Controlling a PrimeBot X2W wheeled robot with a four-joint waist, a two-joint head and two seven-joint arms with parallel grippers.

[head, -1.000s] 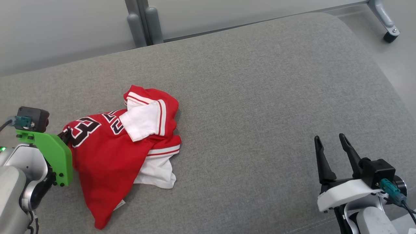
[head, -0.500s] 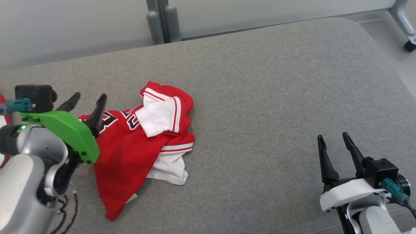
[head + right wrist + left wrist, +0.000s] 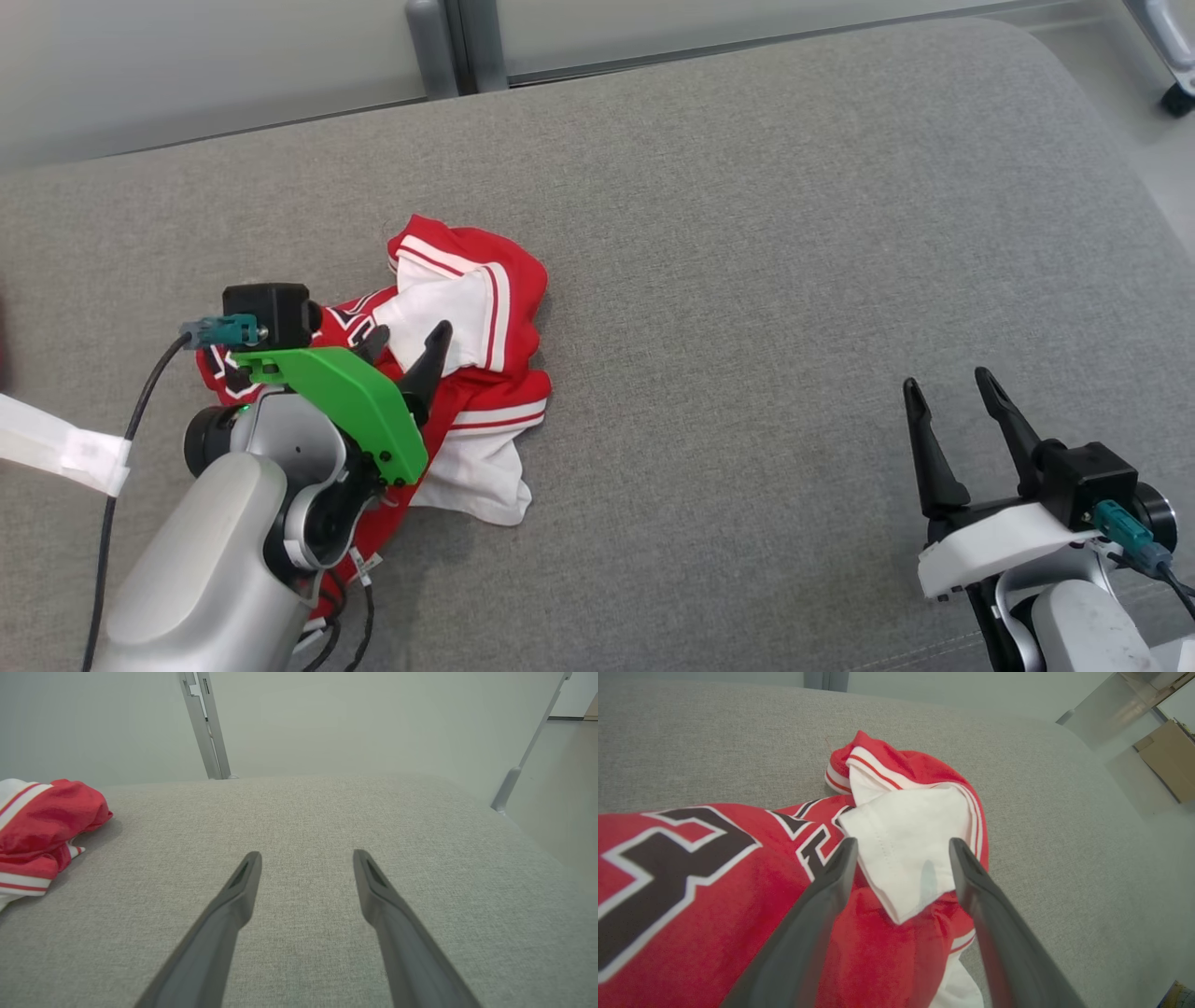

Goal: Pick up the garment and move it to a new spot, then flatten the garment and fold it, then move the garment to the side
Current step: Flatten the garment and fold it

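At the head view's far left, a white strip (image 3: pixel 65 450) over the bench (image 3: pixel 747 233), with a dark cable (image 3: pixel 140 392) passing its right end on the way up to the left wrist. Next, near the bench's left end and roughly midway between front and back edges, the garment (image 3: pixel 490 280) (image 3: pixel 714 896) (image 3: pixel 42 812): red, white-trimmed, crumpled in a heap, with black numbers outlined in white on the upper face. On top of the heap, a white flap (image 3: pixel 915 849) folded over; more white cloth poking out along the near side. Above the heap, the left gripper (image 3: pixel 408 338) (image 3: pixel 902 843), released, fingers (image 3: pixel 822 905) spread to either side of the flap's loose corner, grasping nothing; impossible to tell whether the tips touch the cloth. Behind the back edge, two grey posts (image 3: pixel 457 42). Across bare bench to the right, well apart from the garment, the right gripper (image 3: pixel 948 383) (image 3: pixel 306 854) near the front right corner, likewise released and empty, pointing toward the back edge. Off the back right corner, a black caster (image 3: pixel 1178 98) on the floor.
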